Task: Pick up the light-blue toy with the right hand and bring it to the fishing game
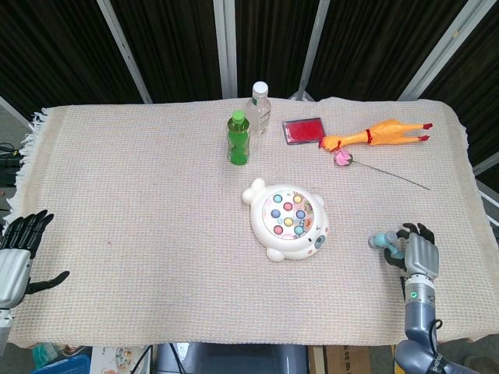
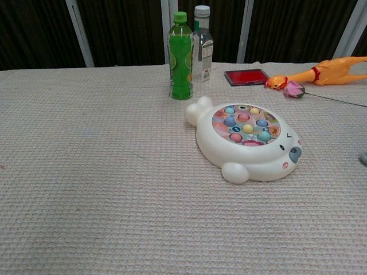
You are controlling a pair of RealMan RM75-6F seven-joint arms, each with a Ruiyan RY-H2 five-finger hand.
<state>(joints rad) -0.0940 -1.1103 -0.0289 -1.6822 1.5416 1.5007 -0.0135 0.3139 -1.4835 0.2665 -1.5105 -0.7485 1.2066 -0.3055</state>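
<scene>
The light-blue toy point(image 1: 380, 241) lies low over the mat near the table's front right, its round end pointing left. My right hand point(image 1: 419, 251) is just right of it, fingers curled around the toy's near end. In the chest view only a sliver of the toy point(image 2: 363, 158) shows at the right edge. The white fishing game point(image 1: 287, 218) point(image 2: 248, 140) sits mid-table, well left of the toy. Over the table's left front edge my left hand point(image 1: 17, 253) hangs with its fingers spread and nothing in it.
A green bottle point(image 1: 238, 137) and a clear bottle point(image 1: 259, 108) stand behind the game. A red case point(image 1: 302, 130), a rubber chicken point(image 1: 377, 134) and a pink flower on a thin stem point(image 1: 345, 158) lie at the back right. A woven mat point(image 1: 140, 195) covers the table.
</scene>
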